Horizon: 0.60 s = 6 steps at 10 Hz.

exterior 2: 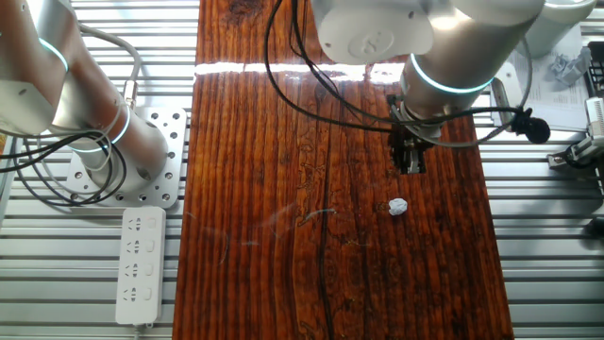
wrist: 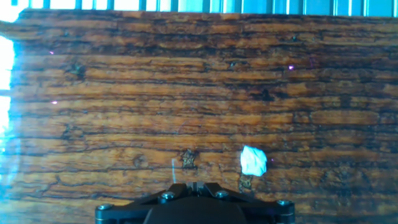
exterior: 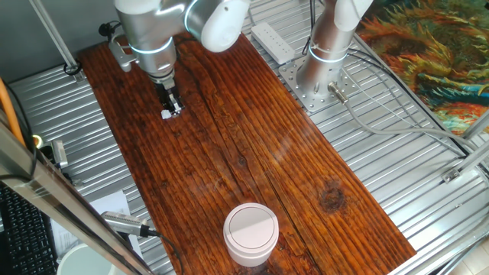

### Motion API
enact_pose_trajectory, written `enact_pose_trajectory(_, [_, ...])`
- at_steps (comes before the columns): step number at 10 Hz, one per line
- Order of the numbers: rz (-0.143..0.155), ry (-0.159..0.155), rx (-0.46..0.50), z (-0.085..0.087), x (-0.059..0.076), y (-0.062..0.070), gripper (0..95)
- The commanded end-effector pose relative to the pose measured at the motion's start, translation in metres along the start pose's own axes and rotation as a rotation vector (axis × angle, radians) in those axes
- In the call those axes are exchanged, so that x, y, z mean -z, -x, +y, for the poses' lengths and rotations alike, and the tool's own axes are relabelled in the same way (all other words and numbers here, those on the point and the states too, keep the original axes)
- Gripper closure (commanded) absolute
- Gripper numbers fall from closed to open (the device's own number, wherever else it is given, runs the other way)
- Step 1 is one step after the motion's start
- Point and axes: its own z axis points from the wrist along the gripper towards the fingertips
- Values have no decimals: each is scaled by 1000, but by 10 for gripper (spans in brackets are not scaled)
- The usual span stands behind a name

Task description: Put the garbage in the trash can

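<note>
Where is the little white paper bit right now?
The paper bit lies on the wooden table, just beside the gripper and not held, far from the trash can.

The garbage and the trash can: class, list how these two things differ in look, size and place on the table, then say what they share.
Size: the garbage is a tiny scrap; the trash can is far larger.
Shape: the garbage is crumpled and irregular; the trash can is a smooth cylinder with a flat round lid.
Place: the garbage lies by the pincer; the trash can stands at the table's opposite end.
Shared: both are whitish and rest on the wooden table.
</note>
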Motion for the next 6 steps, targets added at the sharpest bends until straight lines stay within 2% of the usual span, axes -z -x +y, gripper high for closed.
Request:
enact_pose_trajectory(1, [-3,6,11,-2,-4,4,950])
enact_pose_trajectory(4, [7,12,30,-4,-8,8,950])
enact_pose_trajectory(6, [12,-4,91,-4,-8,8,950])
